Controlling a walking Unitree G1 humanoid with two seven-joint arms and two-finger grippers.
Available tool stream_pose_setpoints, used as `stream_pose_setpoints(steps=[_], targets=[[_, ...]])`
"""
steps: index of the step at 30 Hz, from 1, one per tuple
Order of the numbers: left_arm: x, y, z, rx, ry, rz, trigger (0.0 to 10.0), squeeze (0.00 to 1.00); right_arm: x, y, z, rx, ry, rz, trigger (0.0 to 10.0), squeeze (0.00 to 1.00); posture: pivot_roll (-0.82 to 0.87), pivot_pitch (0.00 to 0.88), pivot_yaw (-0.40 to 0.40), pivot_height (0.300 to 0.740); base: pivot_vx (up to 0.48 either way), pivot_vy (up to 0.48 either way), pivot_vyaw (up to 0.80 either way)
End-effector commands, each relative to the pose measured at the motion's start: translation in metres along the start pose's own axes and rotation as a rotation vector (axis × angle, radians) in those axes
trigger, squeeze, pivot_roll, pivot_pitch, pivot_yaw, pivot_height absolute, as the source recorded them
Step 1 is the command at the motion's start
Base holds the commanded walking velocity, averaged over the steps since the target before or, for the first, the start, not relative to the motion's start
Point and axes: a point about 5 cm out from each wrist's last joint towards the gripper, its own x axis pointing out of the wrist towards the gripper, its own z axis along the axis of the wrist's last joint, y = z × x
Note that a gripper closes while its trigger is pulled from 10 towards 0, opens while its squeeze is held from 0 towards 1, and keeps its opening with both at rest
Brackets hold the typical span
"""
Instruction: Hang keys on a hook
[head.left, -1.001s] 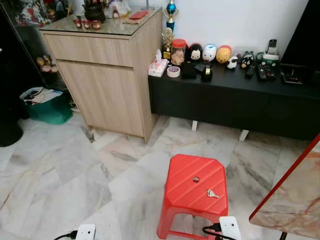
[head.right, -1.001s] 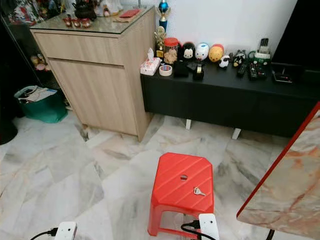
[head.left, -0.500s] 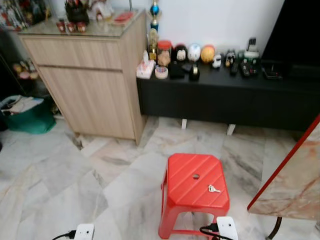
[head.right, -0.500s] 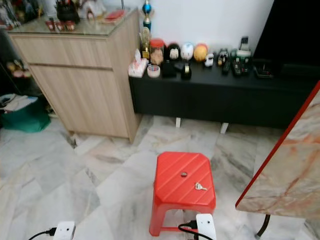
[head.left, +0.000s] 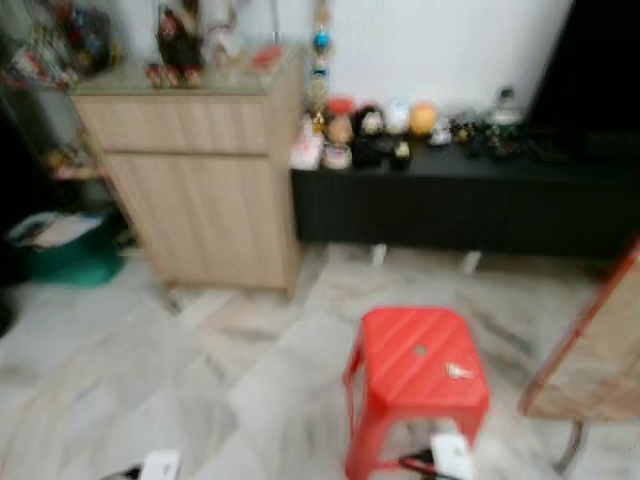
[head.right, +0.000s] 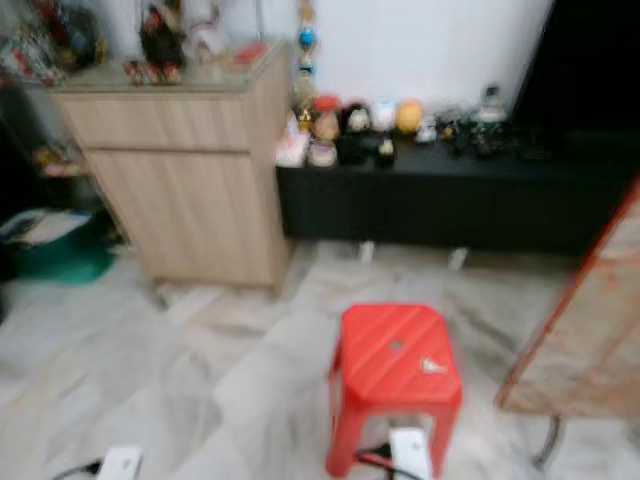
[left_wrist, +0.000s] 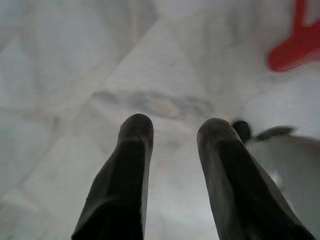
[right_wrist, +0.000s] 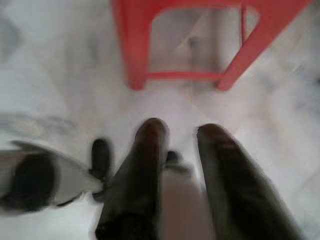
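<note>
A small silver bunch of keys (head.left: 459, 371) lies on the top of a red plastic stool (head.left: 405, 355), near its right edge. The stool stands on the marble floor just ahead of me. My left gripper (left_wrist: 172, 131) hangs open over bare floor tiles, with one red stool foot (left_wrist: 295, 50) off to its side. My right gripper (right_wrist: 180, 129) is also open and holds nothing; it hangs low, close in front of the stool's legs (right_wrist: 135, 55). The head views are blurred.
A light wooden cabinet (head.left: 200, 180) stands at the back left, with a green bin (head.left: 60, 255) beside it. A low black console (head.left: 450, 205) carrying figurines runs along the white wall. A red-edged marble tabletop (head.left: 595, 365) juts in at the right.
The whole picture has shifted and blurred, so the camera has moved. The keys still lie on the stool, and both arms have moved.
</note>
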Motion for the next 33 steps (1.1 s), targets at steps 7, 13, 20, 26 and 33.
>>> stream_pose_setpoints(steps=[7,13,20,26,33], targets=[[0.0008,-0.0052,0.0003,0.002,-0.001,-0.015,10.0,0.00,0.0007,-0.0078,0.0075,0.004,-0.020,-0.025,10.0,0.00,0.02,0.000,0.022,0.740,0.000,0.000,0.00],[0.0007,-0.0042,0.0008,0.000,-0.005,-0.011,10.0,0.00,0.0007,-0.0074,0.0081,0.004,-0.022,-0.024,10.0,0.00,0.02,0.000,0.020,0.740,0.246,0.000,0.00],[0.0005,-0.0021,0.0016,-0.001,-0.007,-0.006,10.0,0.00,0.0008,-0.0069,0.0083,0.004,-0.023,-0.024,10.0,0.00,0.02,0.000,0.021,0.740,0.323,0.000,0.00],[0.0004,-0.0006,0.0020,-0.003,-0.009,-0.003,10.0,0.00,0.0008,-0.0068,0.0085,0.003,-0.025,-0.024,10.0,0.00,0.02,0.000,0.021,0.740,0.334,0.000,0.00],[0.0003,-0.0005,0.0019,-0.004,-0.011,-0.003,10.0,0.00,0.0007,-0.0067,0.0088,0.004,-0.030,-0.025,10.0,0.00,0.02,0.000,0.021,0.740,0.344,0.000,0.00]])
